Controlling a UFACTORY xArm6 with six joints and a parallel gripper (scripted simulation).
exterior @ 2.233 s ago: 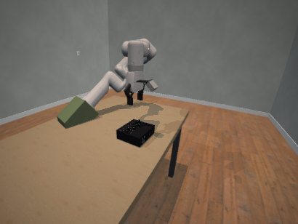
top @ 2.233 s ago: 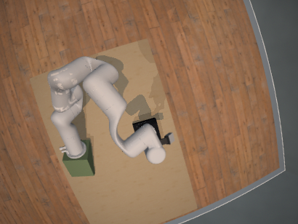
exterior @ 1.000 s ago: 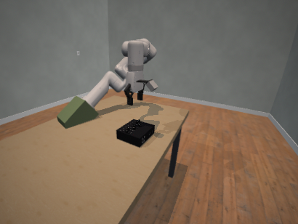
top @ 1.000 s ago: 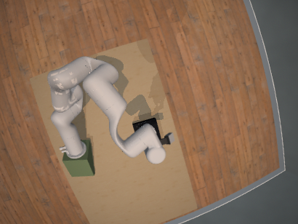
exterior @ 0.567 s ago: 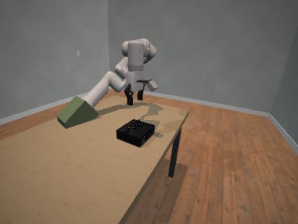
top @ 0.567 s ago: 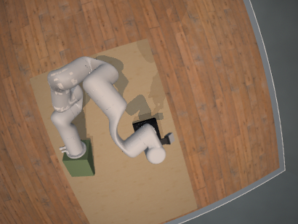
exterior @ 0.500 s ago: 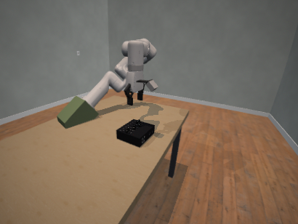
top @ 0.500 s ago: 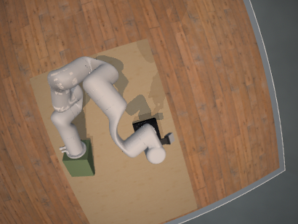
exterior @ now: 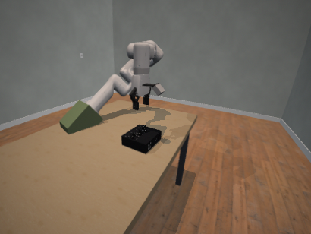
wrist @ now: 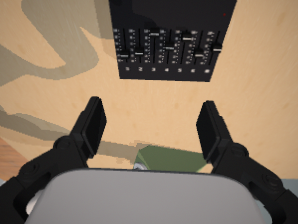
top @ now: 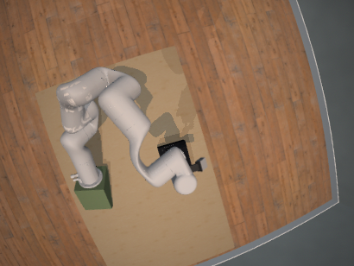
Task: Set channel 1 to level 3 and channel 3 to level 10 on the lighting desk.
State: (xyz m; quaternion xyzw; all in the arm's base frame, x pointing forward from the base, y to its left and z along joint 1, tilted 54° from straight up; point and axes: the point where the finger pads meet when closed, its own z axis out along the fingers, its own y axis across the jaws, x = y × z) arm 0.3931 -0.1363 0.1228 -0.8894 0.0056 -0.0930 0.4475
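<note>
Black and boxy, the lighting desk (exterior: pixel 142 139) is seen standing flat on the pale wooden counter (exterior: pixel 57 171), near its edge. The end effector (wrist: pixel 155 131) is held above the counter just beside the desk, its fingers spread wide with nothing between them. Seven faders (wrist: pixel 166 48) are shown at differing levels in the wrist view. A green base block (exterior: pixel 80 116) is placed well apart.

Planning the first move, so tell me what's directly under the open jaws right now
Bare table lies under the open gripper, which holds nothing. The desk sits ahead, its far end cut off by the frame.
</note>
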